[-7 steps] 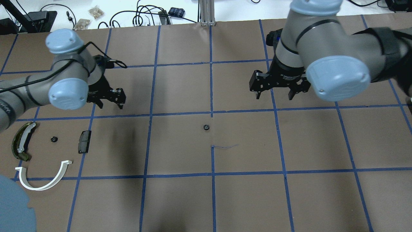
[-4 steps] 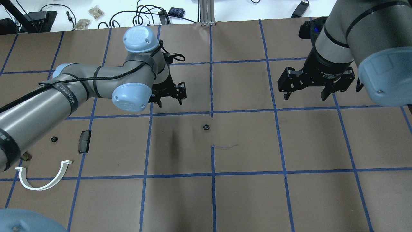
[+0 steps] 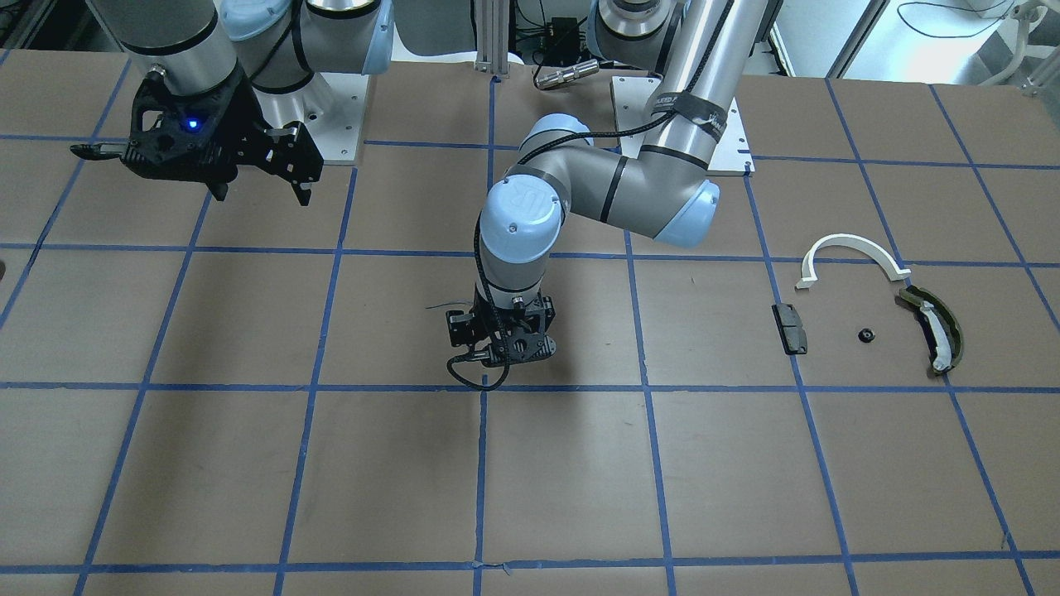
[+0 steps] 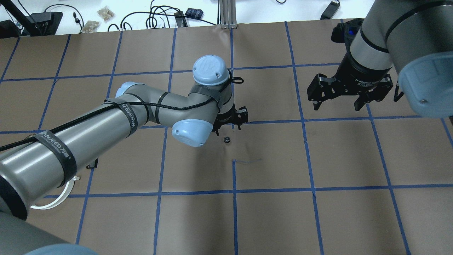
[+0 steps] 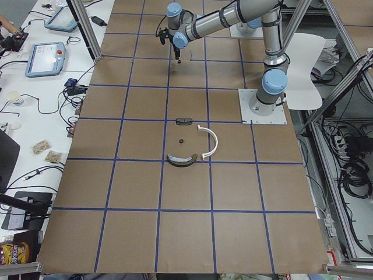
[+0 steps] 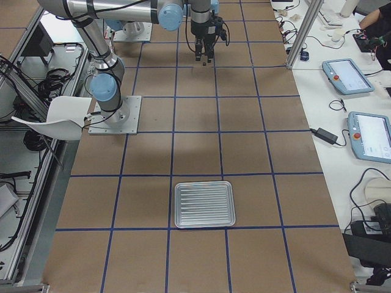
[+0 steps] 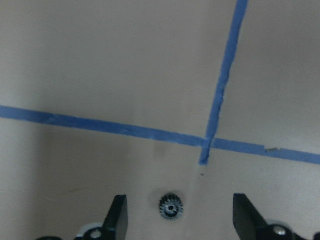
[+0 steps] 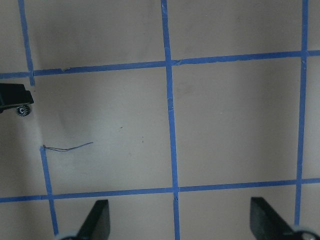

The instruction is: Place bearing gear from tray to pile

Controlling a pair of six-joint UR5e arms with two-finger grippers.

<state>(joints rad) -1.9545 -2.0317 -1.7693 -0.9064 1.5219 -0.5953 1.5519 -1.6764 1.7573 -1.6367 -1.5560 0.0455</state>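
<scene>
The small dark bearing gear lies on the brown paper at the table's middle. My left gripper is open just over it. In the left wrist view the gear sits between the two spread fingers, touching neither. In the front view the left gripper hides the gear. The pile lies on my left: a white half-ring, a dark block, an olive curved piece and another small gear. My right gripper is open and empty, high at the right.
A silver tray lies near the table's right end, with nothing showing in it. My left arm stretches across the left half and covers most of the pile in the overhead view. Cables lie beyond the far edge.
My left arm has swung from near the pile to the table's middle and now hangs over the gear. My right gripper moved right, then held still. Both stayed open.
</scene>
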